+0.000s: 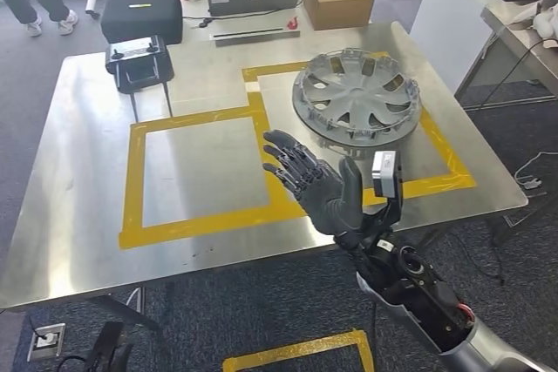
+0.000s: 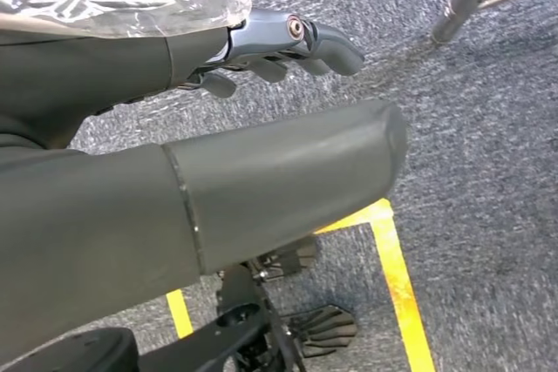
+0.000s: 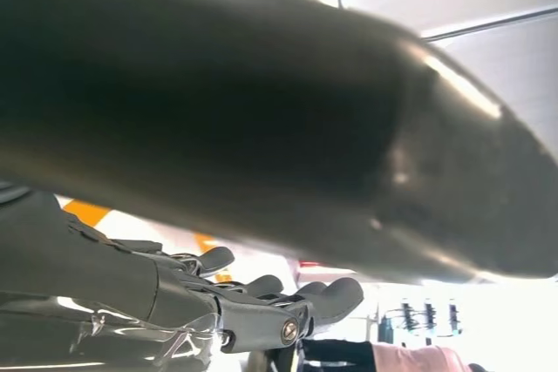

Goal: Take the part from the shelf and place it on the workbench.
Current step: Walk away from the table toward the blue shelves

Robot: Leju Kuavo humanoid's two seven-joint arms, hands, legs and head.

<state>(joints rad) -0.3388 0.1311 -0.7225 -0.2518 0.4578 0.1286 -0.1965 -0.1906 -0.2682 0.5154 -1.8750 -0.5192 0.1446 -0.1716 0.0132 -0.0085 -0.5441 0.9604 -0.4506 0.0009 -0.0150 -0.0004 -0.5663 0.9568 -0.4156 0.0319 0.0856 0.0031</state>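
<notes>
Part [image 1: 356, 100] on workbench [image 1: 78, 172]; far rim cropped nowhere.

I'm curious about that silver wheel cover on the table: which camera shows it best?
The head view: the whole wheel cover lies flat on the steel table, beyond the open right robot hand. Both wrist views give mostly hand; I can't make it out there.

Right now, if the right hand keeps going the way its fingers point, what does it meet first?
Probably nothing soon: the right hand is open, its fingers aimed left over the bare steel workbench and yellow tape. The hubcap lies off to the side. Height is unclear.
</notes>
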